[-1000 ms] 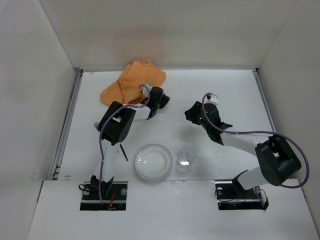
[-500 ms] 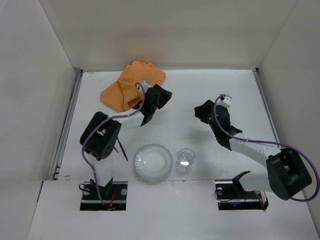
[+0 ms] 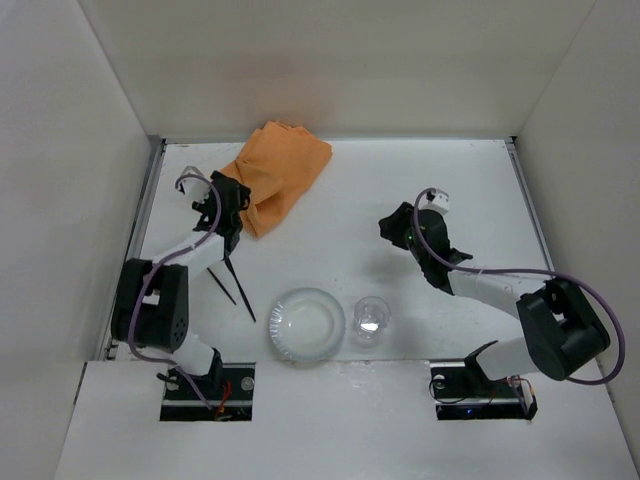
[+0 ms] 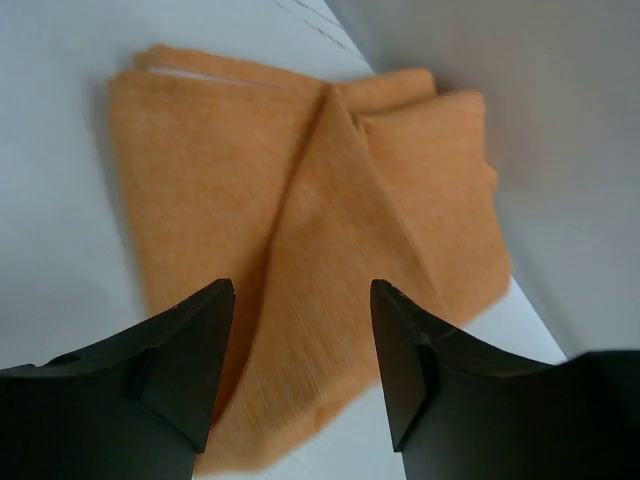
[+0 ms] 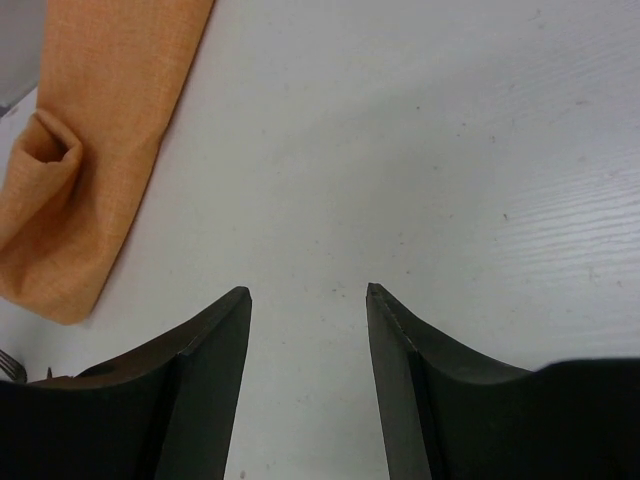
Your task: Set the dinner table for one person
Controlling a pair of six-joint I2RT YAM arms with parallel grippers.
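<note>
The dinner table [image 3: 460, 180] is the white tabletop. On it at the back lies a crumpled orange cloth [image 3: 283, 172], also seen in the left wrist view [image 4: 300, 180] and at the left edge of the right wrist view [image 5: 90, 130]. My left gripper [image 3: 235, 200] hovers at the cloth's left edge, open [image 4: 300, 290], with nothing between its fingers. My right gripper [image 3: 387, 226] is open [image 5: 308, 290] over bare table right of the cloth. A clear plate [image 3: 308, 325] and a clear glass [image 3: 371, 320] sit side by side near the front.
Two thin black utensils [image 3: 238, 290] lie left of the plate. Fork tines [image 5: 10, 365] show at the lower left of the right wrist view. Metal rails [image 3: 138, 240] and white wall panels close in the table on three sides.
My left arm swung left, from the cloth's near right side to its left edge, and its jaws opened. The cloth's left part now lies drawn in. The right gripper shifted slightly.
</note>
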